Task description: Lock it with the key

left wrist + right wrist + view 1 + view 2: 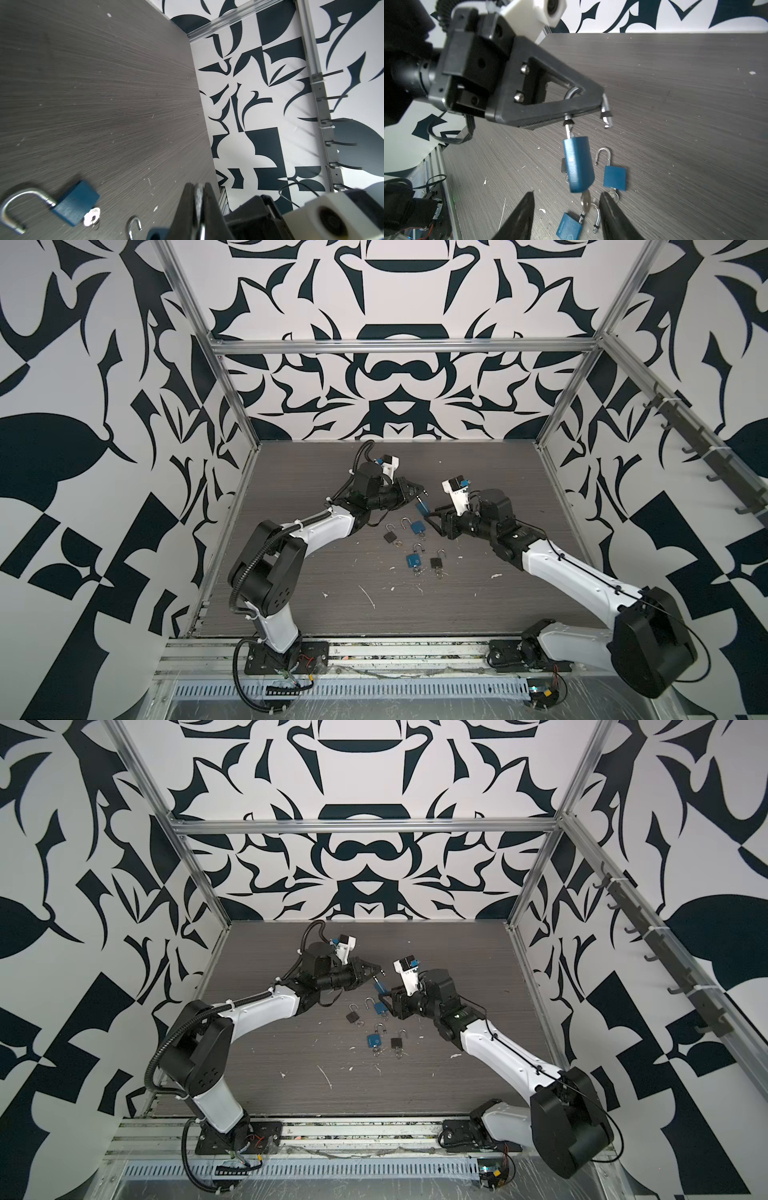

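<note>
Left fingers (550, 107) clamp the shackle (605, 104) of a blue padlock (578, 164) hanging over the tabletop (316, 572), twelve o'clock of the loose padlocks (413, 559); right fingers (614, 216) gape astride its key (586, 200). We judge it light, rigid, slippery: pinch the flat head.

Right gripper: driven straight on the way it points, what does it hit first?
Likely the key in the blue padlock hanging from the left gripper; it lies between the open right fingers, depth unclear.

Right wrist view. Lying blue padlock (569, 227): a pale line of lettering and a round emblem run along its body, too blurred for me to read. I can read no other text.
</note>
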You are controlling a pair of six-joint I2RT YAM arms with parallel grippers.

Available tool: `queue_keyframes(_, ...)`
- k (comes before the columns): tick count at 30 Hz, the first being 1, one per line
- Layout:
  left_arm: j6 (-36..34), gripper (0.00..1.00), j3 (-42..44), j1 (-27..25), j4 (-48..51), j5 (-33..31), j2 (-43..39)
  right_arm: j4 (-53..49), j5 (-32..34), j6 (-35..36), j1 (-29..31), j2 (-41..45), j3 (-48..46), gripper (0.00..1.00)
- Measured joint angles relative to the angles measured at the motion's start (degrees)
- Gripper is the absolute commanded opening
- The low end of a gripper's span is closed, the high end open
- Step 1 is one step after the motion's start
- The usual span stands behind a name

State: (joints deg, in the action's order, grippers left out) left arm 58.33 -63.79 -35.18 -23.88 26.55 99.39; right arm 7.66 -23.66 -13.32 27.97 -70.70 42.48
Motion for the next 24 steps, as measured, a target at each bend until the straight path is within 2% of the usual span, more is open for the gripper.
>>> queue_keyframes(8,0.0,0.00,-2.6,-1.2,2.7,-0.1,0.0,1.2,1.6,2.7,0.2,-1.7,0.9,0.47)
queue_keyframes(13,0.0,0.00,-2.6,-1.3,3.3,-0.2,0.0,1.7,2.3,3.5,0.2,-2.1,1.6,0.37)
queue_keyframes(24,0.3,0.00,-2.6,-1.4,3.6,-0.2,-0.6,3.2,2.9,3.4,0.2,-5.0,3.2,0.35)
